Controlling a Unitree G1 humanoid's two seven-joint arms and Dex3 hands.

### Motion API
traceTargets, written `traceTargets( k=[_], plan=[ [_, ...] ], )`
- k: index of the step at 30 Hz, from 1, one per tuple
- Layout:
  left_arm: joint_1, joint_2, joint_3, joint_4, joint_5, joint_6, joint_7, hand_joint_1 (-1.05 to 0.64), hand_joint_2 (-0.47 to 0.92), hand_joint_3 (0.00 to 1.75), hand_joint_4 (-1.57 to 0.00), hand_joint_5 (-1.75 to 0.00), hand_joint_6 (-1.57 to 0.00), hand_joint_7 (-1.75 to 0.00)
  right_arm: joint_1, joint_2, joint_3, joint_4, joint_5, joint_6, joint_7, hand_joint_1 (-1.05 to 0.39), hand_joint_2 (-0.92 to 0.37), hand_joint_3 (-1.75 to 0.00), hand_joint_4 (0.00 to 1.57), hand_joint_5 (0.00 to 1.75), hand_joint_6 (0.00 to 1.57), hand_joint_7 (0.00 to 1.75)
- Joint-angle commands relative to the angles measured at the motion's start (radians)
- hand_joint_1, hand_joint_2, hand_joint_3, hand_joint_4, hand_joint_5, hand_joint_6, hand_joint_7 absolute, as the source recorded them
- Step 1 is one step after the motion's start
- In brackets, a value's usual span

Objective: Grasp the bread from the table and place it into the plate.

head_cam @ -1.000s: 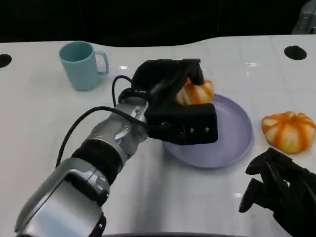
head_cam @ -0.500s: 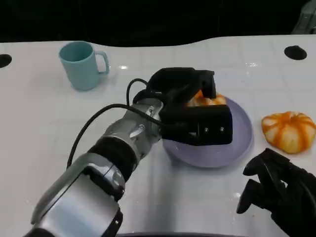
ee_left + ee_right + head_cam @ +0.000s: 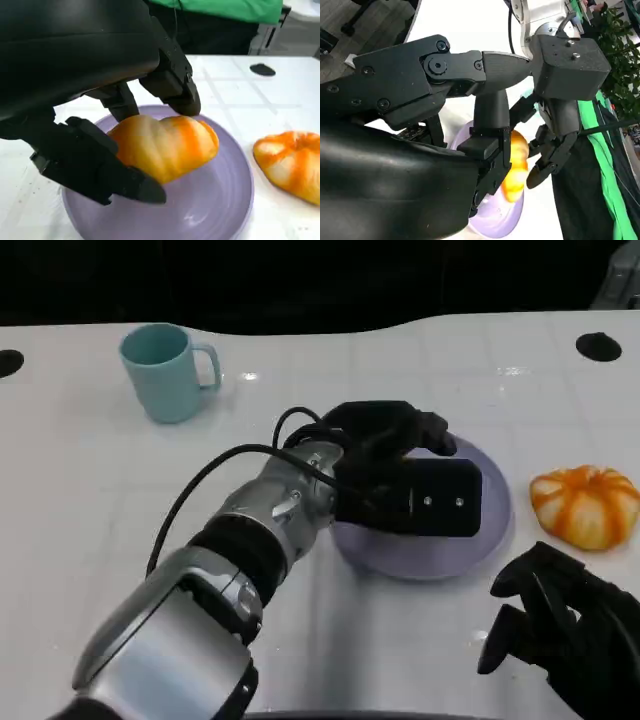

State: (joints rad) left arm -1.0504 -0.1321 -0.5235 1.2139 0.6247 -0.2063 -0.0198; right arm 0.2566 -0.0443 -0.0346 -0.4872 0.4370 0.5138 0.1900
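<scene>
The bread (image 3: pixel 165 147), an orange-and-cream striped bun, sits between the opening fingers of our left hand (image 3: pixel 400 475) directly above the purple plate (image 3: pixel 495 525); from the left wrist view the fingers (image 3: pixel 100 170) flank it on both sides, and we cannot tell whether its underside touches the plate yet. We judge it light and soft, with a smooth glazed-looking skin that could slip a little, so a broad, gentle hold across its rounded flanks suits it better than a hard pinch, which might dent it. Letting go should need only a small further spreading of the fingers, since it has little way to fall.

Our right hand (image 3: pixel 560 635) hovers over the near right of the table, fingers loosely curled and holding nothing. A second bun (image 3: pixel 585 505) of the same kind lies on the table just right of the plate, apart from it. A teal mug (image 3: pixel 165 370) stands at the far left.

We can read no brand, label or writing on any of these things.
</scene>
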Motion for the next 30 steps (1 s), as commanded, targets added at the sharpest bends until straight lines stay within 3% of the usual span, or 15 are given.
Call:
traceTargets(
  k=[1, 10, 16, 21, 24, 25, 27, 30],
  plan=[
    [-0.033, 0.016, -0.018, 0.005, 0.011, 0.006, -0.049, -0.65, 0.92, 0.34, -0.28, -0.20, -0.30, 0.00, 0.006, -0.009, -0.007, -0.010, 0.004, -0.009, -0.002, -0.45, -0.92, -0.38, 0.65, 1.75, 0.48, 1.63],
    [-0.049, 0.048, -0.003, 0.007, -0.031, -0.013, -0.229, -0.86, 0.92, 0.46, -0.06, -0.07, -0.14, 0.00, 0.001, -0.010, -0.009, -0.007, 0.003, -0.005, -0.005, -0.46, -0.92, -0.37, 0.65, 1.75, 0.50, 1.62],
    [-0.033, 0.074, 0.058, -0.026, -0.095, -0.034, -0.269, -0.89, 0.92, 0.51, -0.09, -0.08, -0.18, -0.02, 0.001, -0.009, -0.008, -0.005, 0.002, -0.009, -0.006, -0.45, -0.92, -0.37, 0.65, 1.75, 0.49, 1.62],
    [0.029, 0.097, 0.173, -0.078, -0.230, -0.085, -0.297, -0.81, 0.92, 0.49, -0.19, -0.14, -0.27, -0.06, -0.005, -0.007, -0.008, -0.003, 0.005, 0.000, -0.011, -0.45, -0.92, -0.37, 0.64, 1.75, 0.49, 1.63],
    [0.078, 0.105, 0.240, -0.111, -0.318, -0.125, -0.327, -0.73, 0.92, 0.46, -0.40, -0.27, -0.42, -0.12, -0.006, -0.006, -0.007, -0.001, 0.002, -0.002, -0.012, -0.45, -0.92, -0.38, 0.64, 1.75, 0.48, 1.63],
    [0.093, 0.106, 0.258, -0.121, -0.342, -0.134, -0.334, -0.72, 0.92, 0.46, -0.44, -0.30, -0.45, -0.13, -0.006, -0.006, -0.007, -0.002, 0.003, 0.000, -0.014, -0.45, -0.92, -0.38, 0.64, 1.75, 0.48, 1.63],
    [0.139, 0.099, 0.314, -0.157, -0.416, -0.129, -0.356, -0.67, 0.92, 0.42, -0.48, -0.58, -0.55, -0.15, -0.006, -0.005, -0.007, -0.005, 0.006, 0.003, -0.015, -0.45, -0.92, -0.38, 0.64, 1.75, 0.48, 1.63],
    [0.227, 0.081, 0.395, -0.248, -0.541, -0.088, -0.402, -0.60, 0.92, 0.40, -0.52, -0.71, -0.60, -0.16, -0.006, -0.011, -0.005, 0.000, 0.002, -0.008, -0.006, -0.45, -0.92, -0.38, 0.64, 1.75, 0.48, 1.63]
  ],
)
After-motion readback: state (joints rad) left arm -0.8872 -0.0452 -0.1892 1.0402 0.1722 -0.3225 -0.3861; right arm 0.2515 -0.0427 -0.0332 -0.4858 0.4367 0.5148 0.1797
